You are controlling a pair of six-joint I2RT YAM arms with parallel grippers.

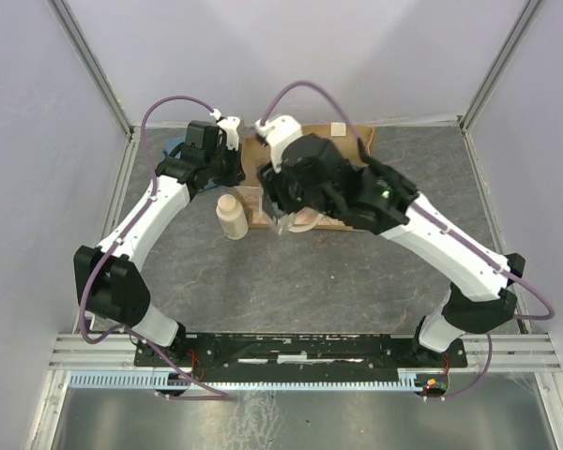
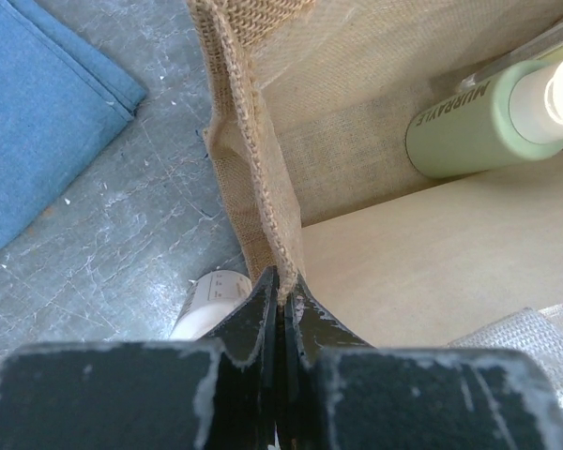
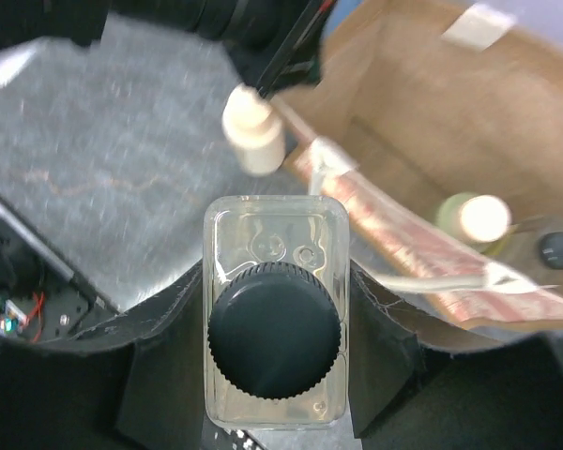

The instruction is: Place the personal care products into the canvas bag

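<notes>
Jaws of the right gripper (image 3: 274,323) are closed on the flat sides of a clear dark-capped bottle (image 3: 274,330), which it holds cap-up just off the near printed side of the canvas bag (image 1: 342,150). A beige cylindrical bottle (image 1: 232,216) with a cream cap stands upright on the grey table (image 1: 357,272), just outside the bag's near left corner. The left gripper (image 2: 281,292) is fully closed, pinching the woven rim of the bag's left wall between its tips. Inside the bag sit a pale green container (image 2: 488,122) with a whitish top, close to a wall, and beside it a second dark-capped bottle (image 3: 558,250). A folded blue cloth (image 2: 47,112) lies flat on the table, left of the bag and apart from it
</notes>
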